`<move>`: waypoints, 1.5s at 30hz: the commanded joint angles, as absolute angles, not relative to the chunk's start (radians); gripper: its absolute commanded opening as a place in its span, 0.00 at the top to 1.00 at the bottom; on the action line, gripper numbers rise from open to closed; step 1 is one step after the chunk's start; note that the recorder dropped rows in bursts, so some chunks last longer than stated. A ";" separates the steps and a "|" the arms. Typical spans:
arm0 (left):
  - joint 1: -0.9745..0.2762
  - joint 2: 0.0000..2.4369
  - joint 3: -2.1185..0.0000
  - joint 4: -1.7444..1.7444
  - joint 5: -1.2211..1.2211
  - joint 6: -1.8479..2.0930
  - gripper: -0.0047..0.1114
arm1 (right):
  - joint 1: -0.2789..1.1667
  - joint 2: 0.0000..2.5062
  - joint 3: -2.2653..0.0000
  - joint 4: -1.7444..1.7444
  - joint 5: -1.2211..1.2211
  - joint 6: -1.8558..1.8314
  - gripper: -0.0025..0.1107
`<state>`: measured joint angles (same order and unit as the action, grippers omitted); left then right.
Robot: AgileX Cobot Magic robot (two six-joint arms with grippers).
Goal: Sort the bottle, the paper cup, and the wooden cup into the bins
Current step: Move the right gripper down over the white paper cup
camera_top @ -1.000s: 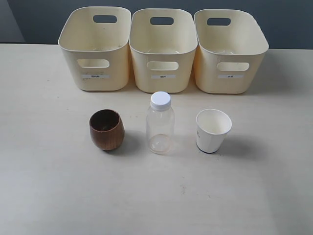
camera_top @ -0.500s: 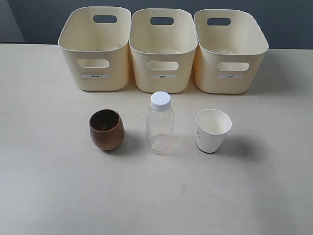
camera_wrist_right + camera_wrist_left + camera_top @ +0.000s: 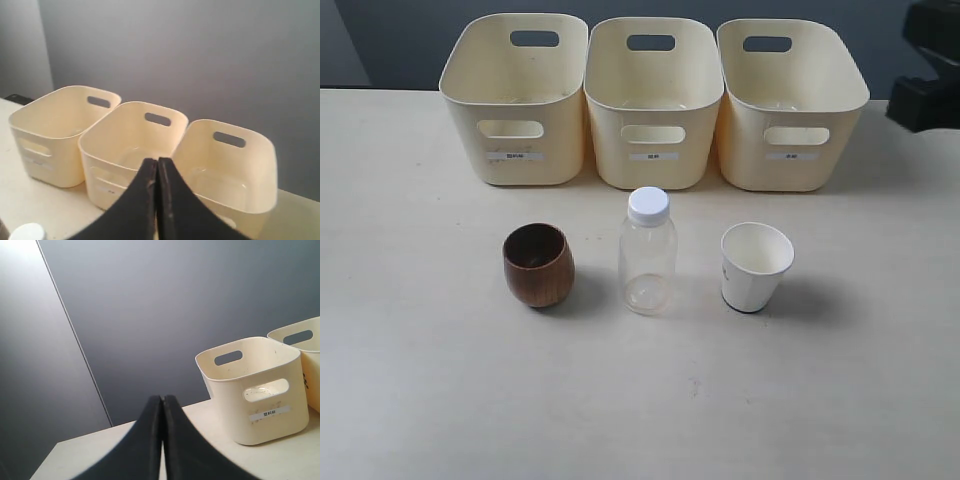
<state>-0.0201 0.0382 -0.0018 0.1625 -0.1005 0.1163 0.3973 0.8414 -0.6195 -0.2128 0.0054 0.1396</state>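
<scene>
Standing between the wooden cup (image 3: 538, 264) and paper cup (image 3: 754, 266), before the bins (image 3: 654, 103), the bottle (image 3: 647, 252) is judged light, slippery and crushable; its waist should be gripped. Left gripper (image 3: 162, 405) and right gripper (image 3: 157, 167) are pressed together, empty.

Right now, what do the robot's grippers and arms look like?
Both grippers, left gripper and right gripper, have plain matte black fingers tapering to narrow tips, with no markings or cables visible. The right arm shows only as a dark blocky shape at the frame edge.
</scene>
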 commanded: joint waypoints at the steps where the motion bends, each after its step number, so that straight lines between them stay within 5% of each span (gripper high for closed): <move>1: -0.022 0.036 0.000 0.163 -0.107 0.114 0.96 | 0.513 0.906 -0.659 -0.257 -0.009 0.131 0.98; 20: -0.022 0.036 0.000 0.163 -0.107 0.114 0.96 | 0.859 1.159 -0.777 -0.395 0.076 0.123 0.98; 27: -0.022 0.036 0.000 0.163 -0.107 0.114 0.96 | 0.857 1.296 -0.887 -0.447 0.411 0.098 0.98; 45: -0.022 0.036 0.000 0.163 -0.107 0.114 0.96 | 0.857 1.336 -0.893 -0.541 0.667 0.044 0.98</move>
<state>-0.0201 0.0382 -0.0018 0.1625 -0.1005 0.1163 0.8582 1.3355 -0.8862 -0.5368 0.6684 0.0466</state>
